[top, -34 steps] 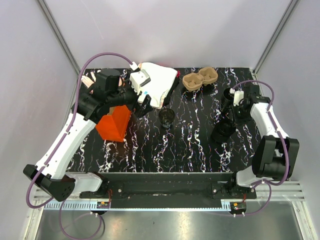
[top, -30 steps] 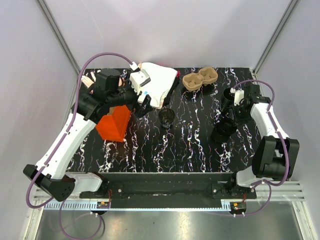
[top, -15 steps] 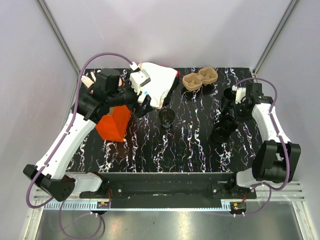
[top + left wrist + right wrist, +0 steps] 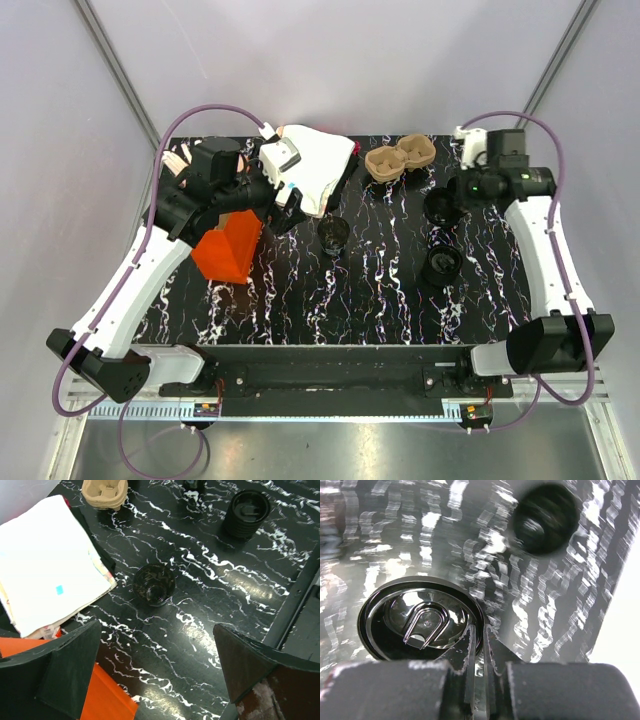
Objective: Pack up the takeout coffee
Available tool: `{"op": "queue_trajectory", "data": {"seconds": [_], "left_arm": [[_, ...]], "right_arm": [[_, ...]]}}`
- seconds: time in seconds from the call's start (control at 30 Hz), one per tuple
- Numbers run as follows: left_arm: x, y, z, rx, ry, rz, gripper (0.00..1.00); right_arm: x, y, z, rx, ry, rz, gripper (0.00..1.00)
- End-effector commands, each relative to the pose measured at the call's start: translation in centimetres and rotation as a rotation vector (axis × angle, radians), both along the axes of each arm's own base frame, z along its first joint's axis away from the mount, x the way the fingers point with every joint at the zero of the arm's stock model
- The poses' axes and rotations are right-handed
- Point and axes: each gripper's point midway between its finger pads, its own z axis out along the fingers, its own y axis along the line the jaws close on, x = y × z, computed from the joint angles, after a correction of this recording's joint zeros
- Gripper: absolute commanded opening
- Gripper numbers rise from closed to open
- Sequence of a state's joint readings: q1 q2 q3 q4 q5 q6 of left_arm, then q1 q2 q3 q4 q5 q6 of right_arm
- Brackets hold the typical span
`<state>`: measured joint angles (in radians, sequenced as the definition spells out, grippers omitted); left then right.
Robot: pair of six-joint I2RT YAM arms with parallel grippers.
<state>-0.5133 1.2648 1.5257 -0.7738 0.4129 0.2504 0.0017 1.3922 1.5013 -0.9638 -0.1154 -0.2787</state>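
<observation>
capping step in hand: right tool [image 4: 477,632] clenched on the rim of a lid [image 4: 420,620], left tool [image 4: 156,630] released, cup [image 4: 333,233] uncapped at the middle of the counter [image 4: 380,295], apart from the tray [image 4: 400,158]; next move calls for centring the lid over the cup.

Right wrist view: a dark round thing [image 4: 546,518] on the surface [image 4: 385,540] is too blurred to identify; the near rim of a black lid [image 4: 420,622] is hidden behind the right hand [image 4: 479,639]. Left wrist view: the cardboard tray [image 4: 104,491] is cut by the top edge; the white bag [image 4: 45,565] by the left; an orange object [image 4: 112,702] by the bottom.
</observation>
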Motion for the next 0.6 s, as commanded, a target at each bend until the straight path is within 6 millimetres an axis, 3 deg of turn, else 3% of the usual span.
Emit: {"op": "queue_trajectory", "data": {"seconds": [0.0, 0.23, 0.57], "left_arm": [[0.1, -1.8, 1.8, -0.093, -0.006, -0.039, 0.99], [0.8, -5.3, 1.7, -0.122, 0.028, -0.072, 0.99], [3.7, -8.0, 1.9, -0.244, 0.156, 0.025, 0.99]], "right_arm": [[0.2, 4.8, 2.8, 0.026, -0.058, 0.084, 0.08], [0.6, 12.0, 4.5, 0.037, -0.098, 0.231, 0.07], [0.8, 16.5, 5.2, 0.030, -0.120, 0.325, 0.05]]}}
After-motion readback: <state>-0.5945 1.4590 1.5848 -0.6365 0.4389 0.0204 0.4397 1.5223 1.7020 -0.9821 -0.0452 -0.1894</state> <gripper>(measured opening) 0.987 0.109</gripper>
